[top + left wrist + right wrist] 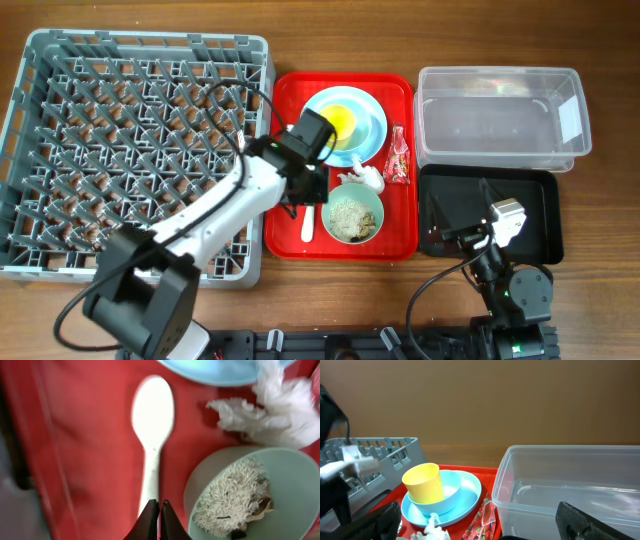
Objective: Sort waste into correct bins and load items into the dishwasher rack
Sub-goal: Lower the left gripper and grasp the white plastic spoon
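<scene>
On the red tray a yellow cup stands in a light blue bowl on a light blue plate. Next to them lie a red wrapper, a white tissue and a pale green bowl holding rice scraps. My left gripper is shut, its tips over the handle of the white spoon. The fork does not show. My right gripper is open and empty over the black tray; in the right wrist view its fingers spread wide.
The grey dishwasher rack fills the left side, with a white utensil at its right edge. The clear tub stands at the back right, behind the black tray, and is close in the right wrist view. The left arm reaches across the rack's front right corner.
</scene>
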Motion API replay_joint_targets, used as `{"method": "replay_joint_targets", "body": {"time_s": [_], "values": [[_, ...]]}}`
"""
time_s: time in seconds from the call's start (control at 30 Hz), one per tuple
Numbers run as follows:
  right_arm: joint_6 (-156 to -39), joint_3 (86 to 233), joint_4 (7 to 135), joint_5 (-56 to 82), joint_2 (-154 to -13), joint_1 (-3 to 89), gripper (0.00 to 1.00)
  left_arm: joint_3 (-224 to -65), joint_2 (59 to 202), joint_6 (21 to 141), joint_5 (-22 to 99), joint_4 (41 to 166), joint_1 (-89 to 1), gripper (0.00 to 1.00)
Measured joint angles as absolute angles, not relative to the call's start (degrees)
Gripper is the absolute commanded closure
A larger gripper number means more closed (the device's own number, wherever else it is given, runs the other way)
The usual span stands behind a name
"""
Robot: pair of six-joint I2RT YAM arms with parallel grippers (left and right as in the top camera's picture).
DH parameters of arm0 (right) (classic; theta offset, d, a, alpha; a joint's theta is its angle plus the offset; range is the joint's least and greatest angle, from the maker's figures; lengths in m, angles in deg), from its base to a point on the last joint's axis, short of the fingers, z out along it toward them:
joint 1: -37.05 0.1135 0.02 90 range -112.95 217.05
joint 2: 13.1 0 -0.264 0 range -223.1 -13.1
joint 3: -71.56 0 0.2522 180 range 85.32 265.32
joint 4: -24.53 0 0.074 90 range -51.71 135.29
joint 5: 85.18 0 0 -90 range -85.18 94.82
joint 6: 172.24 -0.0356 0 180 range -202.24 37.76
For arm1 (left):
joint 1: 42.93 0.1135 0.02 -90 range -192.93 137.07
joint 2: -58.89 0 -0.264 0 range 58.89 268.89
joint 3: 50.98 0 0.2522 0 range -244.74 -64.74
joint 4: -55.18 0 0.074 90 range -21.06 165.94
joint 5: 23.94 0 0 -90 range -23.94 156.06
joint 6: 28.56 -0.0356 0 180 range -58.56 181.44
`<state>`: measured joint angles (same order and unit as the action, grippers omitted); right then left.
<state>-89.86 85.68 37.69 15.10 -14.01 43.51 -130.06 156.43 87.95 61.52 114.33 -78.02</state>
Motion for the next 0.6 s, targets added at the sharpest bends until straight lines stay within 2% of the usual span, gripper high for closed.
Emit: {"method": "replay_joint_targets", "body": {"time_s": [0.4,0.53,0.6], "values": [[-89.9,85.7,37.7,15.1,-14.0,43.5,0.00,-130.0,161.4,88.0,61.5,113.5,-82.6,0.93],[-89.9,85.7,37.7,15.1,-14.0,43.5,0.00,-130.0,161.4,88.0,62.6,113.5,-82.6,0.86],[-89.9,85.7,37.7,15.1,-14.0,43.5,0.00,-130.0,161.4,88.2,63.8,113.5,-82.6,0.78]]}}
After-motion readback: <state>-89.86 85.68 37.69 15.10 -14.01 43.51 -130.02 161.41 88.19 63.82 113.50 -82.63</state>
